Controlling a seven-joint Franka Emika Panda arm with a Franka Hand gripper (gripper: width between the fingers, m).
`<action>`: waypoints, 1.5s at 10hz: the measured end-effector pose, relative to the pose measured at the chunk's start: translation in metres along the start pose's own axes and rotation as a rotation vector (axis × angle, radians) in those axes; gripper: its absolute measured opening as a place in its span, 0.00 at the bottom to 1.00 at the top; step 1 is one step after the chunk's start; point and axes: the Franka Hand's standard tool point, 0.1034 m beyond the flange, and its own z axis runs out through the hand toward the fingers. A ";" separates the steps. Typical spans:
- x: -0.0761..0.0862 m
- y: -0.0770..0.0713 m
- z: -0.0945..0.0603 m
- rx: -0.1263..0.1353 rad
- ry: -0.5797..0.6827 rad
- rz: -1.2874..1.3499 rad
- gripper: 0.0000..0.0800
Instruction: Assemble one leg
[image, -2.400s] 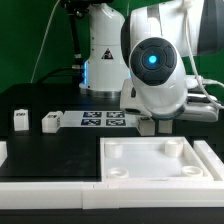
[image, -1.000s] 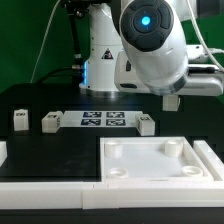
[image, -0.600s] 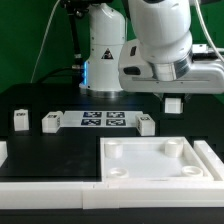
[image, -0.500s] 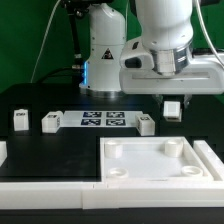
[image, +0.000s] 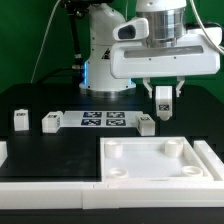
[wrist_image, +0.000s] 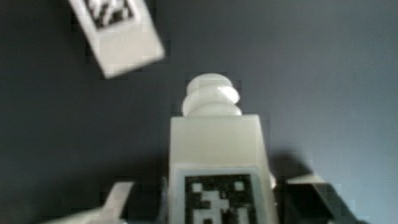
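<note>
Leg (image: 163, 100) clamped in fingers (image: 151, 90), clear of surface (image: 60, 150), 12 o'clock of tabletop (image: 112, 160); pickup looks done, socket insertion left

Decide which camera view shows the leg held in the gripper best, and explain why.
The wrist view: the held leg fills the frame, showing its rounded peg end and its square tag, though blurred. The exterior view shows it only small, clamped in the gripper, above the table.
</note>
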 end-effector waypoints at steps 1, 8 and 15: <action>0.013 -0.005 -0.007 0.014 0.091 -0.005 0.36; 0.042 -0.018 0.005 0.044 0.343 -0.131 0.36; 0.070 -0.023 0.004 0.044 0.320 -0.149 0.36</action>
